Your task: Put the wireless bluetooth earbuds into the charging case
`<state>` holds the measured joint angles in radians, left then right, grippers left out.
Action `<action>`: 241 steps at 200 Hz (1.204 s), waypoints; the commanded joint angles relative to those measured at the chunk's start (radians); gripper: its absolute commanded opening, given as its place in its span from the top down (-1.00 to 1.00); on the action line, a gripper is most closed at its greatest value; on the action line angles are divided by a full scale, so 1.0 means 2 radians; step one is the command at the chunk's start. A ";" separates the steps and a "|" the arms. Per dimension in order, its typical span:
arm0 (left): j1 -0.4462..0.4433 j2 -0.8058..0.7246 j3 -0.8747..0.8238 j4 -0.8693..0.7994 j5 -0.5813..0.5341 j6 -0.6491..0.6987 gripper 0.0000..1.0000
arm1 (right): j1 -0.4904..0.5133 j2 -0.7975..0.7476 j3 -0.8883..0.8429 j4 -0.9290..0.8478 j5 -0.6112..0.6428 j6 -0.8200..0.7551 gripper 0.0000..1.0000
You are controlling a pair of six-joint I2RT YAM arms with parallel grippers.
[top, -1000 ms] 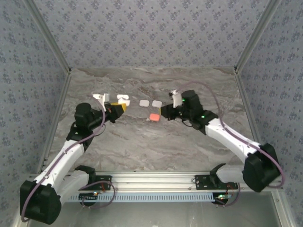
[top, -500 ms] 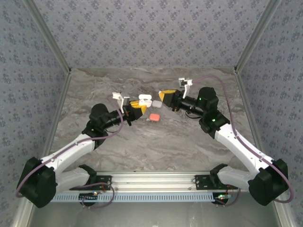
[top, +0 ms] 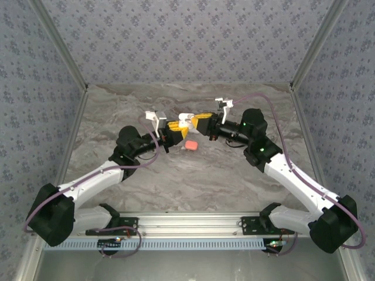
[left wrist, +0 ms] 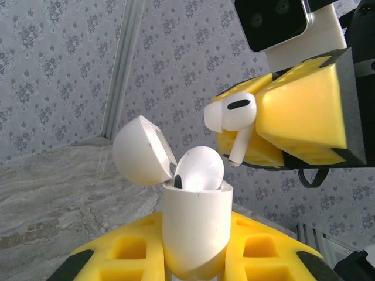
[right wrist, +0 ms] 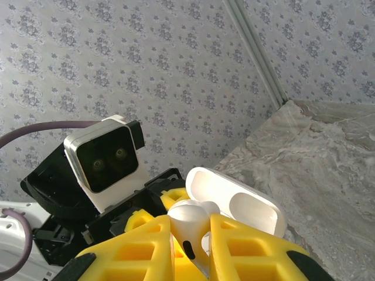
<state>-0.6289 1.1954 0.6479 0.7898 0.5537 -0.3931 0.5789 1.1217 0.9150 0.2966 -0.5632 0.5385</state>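
Left gripper (top: 176, 127) clamps one case (left wrist: 196, 228) — one seated earbud (left wrist: 200, 168) — right gripper (right wrist: 190, 244) pinches one free earbud (left wrist: 234, 114).

White: charging case (left wrist: 196, 234), earbud (left wrist: 234, 114). Yellow: right gripper's fingers (left wrist: 304, 111). Pink: small case (top: 190, 144). Grey marbled: table (top: 193, 187). Blue-grey floral: walls (top: 187, 41).

— What sort of place are you working in?
— You're working in a lab test cell: patterned panels (top: 187, 41) and metal posts (top: 60, 44) are boxing in a marble-look table (top: 193, 181), with a left arm (top: 94, 178) and right arm (top: 293, 175) sitting bolted to a rail (top: 193, 221).
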 commanded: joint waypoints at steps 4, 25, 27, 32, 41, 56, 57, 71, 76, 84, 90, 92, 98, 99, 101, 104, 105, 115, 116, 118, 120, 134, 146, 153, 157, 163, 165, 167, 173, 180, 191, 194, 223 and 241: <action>-0.003 0.000 0.022 0.032 0.011 0.004 1.00 | 0.004 0.002 0.013 0.012 0.013 -0.009 0.60; -0.004 0.001 0.021 0.032 0.014 0.003 1.00 | 0.004 0.002 0.014 0.005 0.021 -0.018 0.59; -0.005 0.000 0.021 0.032 0.014 0.003 1.00 | 0.004 0.003 0.014 0.004 0.022 -0.019 0.59; -0.004 0.000 0.021 0.033 0.015 0.002 1.00 | 0.004 0.003 0.014 0.004 0.023 -0.021 0.60; -0.004 0.000 0.022 0.033 0.016 0.001 1.00 | 0.004 0.003 0.013 0.003 0.026 -0.021 0.59; -0.005 0.000 0.022 0.034 0.018 0.000 1.00 | 0.004 0.004 0.013 0.002 0.028 -0.024 0.59; -0.005 0.000 0.022 0.034 0.018 0.000 1.00 | 0.004 0.004 0.012 0.002 0.029 -0.024 0.59; -0.005 0.000 0.023 0.035 0.020 0.000 1.00 | 0.004 0.004 0.012 0.002 0.030 -0.025 0.60; -0.005 0.001 0.024 0.035 0.021 -0.001 1.00 | 0.004 0.004 0.012 0.002 0.031 -0.025 0.60; -0.006 0.001 0.024 0.034 0.021 -0.001 1.00 | 0.004 0.004 0.012 0.002 0.031 -0.025 0.59; -0.006 0.001 0.025 0.034 0.021 -0.001 1.00 | 0.004 0.004 0.012 0.002 0.031 -0.025 0.59; -0.006 0.002 0.025 0.034 0.021 -0.001 1.00 | 0.004 0.004 0.012 0.002 0.031 -0.026 0.59; -0.007 0.002 0.026 0.035 0.021 -0.001 1.00 | 0.004 0.004 0.013 0.001 0.031 -0.026 0.59; -0.007 0.002 0.026 0.035 0.021 -0.001 1.00 | 0.004 0.004 0.013 0.001 0.031 -0.026 0.59; -0.007 0.002 0.025 0.035 0.022 0.000 1.00 | 0.004 0.004 0.012 0.001 0.030 -0.027 0.59; -0.007 0.002 0.026 0.035 0.022 -0.001 1.00 | 0.004 0.004 0.012 0.001 0.031 -0.026 0.59; -0.007 0.002 0.026 0.035 0.022 -0.001 1.00 | 0.004 0.004 0.012 0.001 0.031 -0.026 0.59; -0.007 0.003 0.026 0.035 0.023 -0.001 1.00 | 0.004 0.004 0.012 0.001 0.031 -0.026 0.59; -0.007 0.003 0.027 0.035 0.023 -0.001 1.00 | 0.004 0.005 0.012 0.001 0.031 -0.026 0.59; -0.007 0.003 0.027 0.035 0.023 -0.001 1.00 | 0.004 0.005 0.012 0.001 0.031 -0.027 0.59; -0.007 0.003 0.027 0.035 0.023 -0.001 1.00 | 0.004 0.005 0.012 0.001 0.031 -0.026 0.59; -0.008 0.004 0.027 0.036 0.022 -0.001 1.00 | 0.004 0.005 0.014 -0.002 0.030 -0.026 0.58; -0.008 0.005 0.027 0.037 0.020 -0.001 1.00 | 0.004 0.005 0.014 -0.006 0.029 -0.026 0.58; -0.008 0.004 0.026 0.039 0.018 -0.002 1.00 | 0.004 0.005 0.014 -0.008 0.029 -0.026 0.58; -0.008 0.005 0.026 0.040 0.018 -0.002 1.00 | 0.004 0.005 0.014 -0.011 0.029 -0.026 0.58; -0.008 0.004 0.026 0.042 0.017 -0.003 1.00 | 0.004 0.005 0.013 -0.014 0.028 -0.026 0.58; -0.008 0.004 0.025 0.042 0.016 -0.003 1.00 | 0.004 0.005 0.013 -0.014 0.028 -0.026 0.58; -0.008 0.004 0.025 0.042 0.015 -0.004 1.00 | 0.004 0.005 0.013 -0.015 0.027 -0.026 0.58; -0.008 0.004 0.025 0.043 0.014 -0.004 1.00 | 0.004 0.004 0.012 -0.016 0.028 -0.026 0.58; -0.008 0.004 0.025 0.044 0.013 -0.004 1.00 | 0.004 0.004 0.011 -0.019 0.027 -0.026 0.58; -0.008 0.004 0.025 0.045 0.012 -0.005 1.00 | 0.003 0.002 0.009 -0.022 0.027 -0.026 0.57; -0.008 0.004 0.025 0.045 0.012 -0.005 1.00 | 0.003 0.002 0.009 -0.022 0.026 -0.026 0.57; -0.008 0.003 0.022 0.047 0.009 -0.006 1.00 | 0.002 0.001 0.007 -0.024 0.019 -0.022 0.53; -0.008 0.003 0.023 0.047 0.009 -0.006 1.00 | 0.002 0.000 0.006 -0.026 0.019 -0.021 0.49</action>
<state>-0.6380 1.2007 0.6613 0.8135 0.5755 -0.3943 0.5816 1.1282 0.9150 0.2630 -0.5129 0.5049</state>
